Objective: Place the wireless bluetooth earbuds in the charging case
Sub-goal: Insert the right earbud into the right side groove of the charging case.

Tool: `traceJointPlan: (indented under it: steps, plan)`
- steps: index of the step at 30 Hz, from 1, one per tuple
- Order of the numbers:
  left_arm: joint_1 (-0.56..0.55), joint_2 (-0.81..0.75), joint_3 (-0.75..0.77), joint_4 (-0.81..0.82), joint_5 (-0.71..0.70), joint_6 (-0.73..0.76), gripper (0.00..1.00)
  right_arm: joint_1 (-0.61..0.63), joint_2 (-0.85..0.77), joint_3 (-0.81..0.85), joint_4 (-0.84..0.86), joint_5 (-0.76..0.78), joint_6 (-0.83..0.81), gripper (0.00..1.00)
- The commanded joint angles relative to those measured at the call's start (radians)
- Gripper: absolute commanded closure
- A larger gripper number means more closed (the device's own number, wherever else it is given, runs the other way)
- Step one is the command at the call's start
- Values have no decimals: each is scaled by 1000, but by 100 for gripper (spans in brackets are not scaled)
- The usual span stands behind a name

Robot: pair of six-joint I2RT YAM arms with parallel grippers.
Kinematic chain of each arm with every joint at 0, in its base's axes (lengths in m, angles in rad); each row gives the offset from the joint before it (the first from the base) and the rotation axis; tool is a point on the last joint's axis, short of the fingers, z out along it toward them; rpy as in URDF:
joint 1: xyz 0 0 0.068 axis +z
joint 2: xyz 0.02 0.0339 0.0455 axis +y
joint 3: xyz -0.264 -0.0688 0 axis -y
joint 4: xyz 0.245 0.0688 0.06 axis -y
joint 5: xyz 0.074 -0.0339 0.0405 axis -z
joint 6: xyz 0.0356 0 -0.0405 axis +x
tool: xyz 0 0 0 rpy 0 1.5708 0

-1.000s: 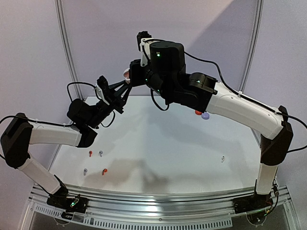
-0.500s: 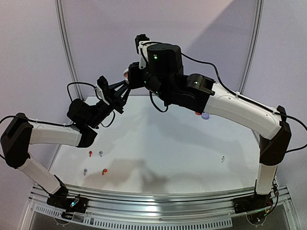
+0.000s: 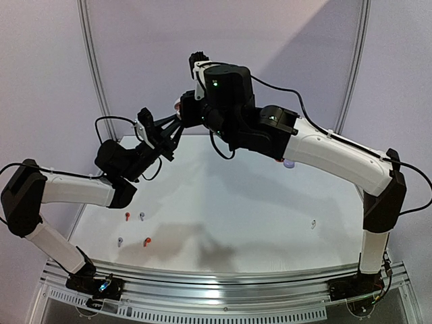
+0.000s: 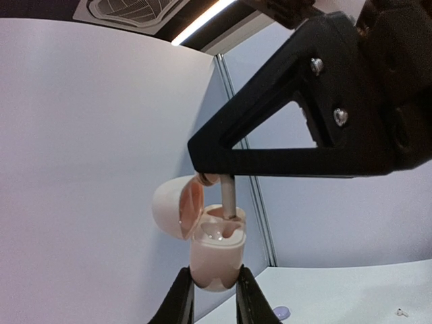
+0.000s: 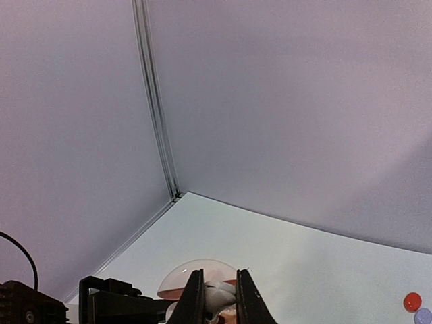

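Charging case [image 4: 216, 253] held in mid-air, upper centre-left of the top view, well above the table [image 3: 236, 209].

Left wrist view: the case stands upright, long axis vertical, mouth up. Its hinged lid [image 4: 172, 206] is swung open toward the left of the frame. My left gripper [image 4: 212, 280] is clamped on the case's lower body, one finger on each side. My right gripper [image 5: 219, 287] reaches in from the upper right, fingers pinched on an earbud [image 4: 229, 197]. The grey stem hangs vertical, tip down, its lower end inside the open mouth of the case. I cannot tell whether it is seated.

Right wrist view: I see only the lid's pink dome and a pale patch between my drawn-together fingers, so the stem's direction is unreadable here. This view adds a red case [image 5: 412, 302] and a lavender case [image 5: 424, 315] at the lower right corner, on the table.

Top view: only here do all the loose earbuds [image 3: 142, 216] appear. Four lie at lower left, red and grey, and a pale one lies at the right. The held case shows only as a pink speck where the two grippers meet.
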Motion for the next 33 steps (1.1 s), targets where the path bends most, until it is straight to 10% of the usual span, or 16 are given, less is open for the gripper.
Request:
traceJointPlan:
  steps: [1, 18, 33]
  plan:
    - [-5, -21, -14, 80, -1, 19, 100, -7, 30, -12, -29, 25, 5, 100]
    - [-4, -20, -10, 91, -10, 13, 100, -8, 40, -15, -56, 14, -13, 100]
    - [-4, -18, -11, 88, -9, 10, 100, -8, 56, -9, -61, -17, -12, 79]
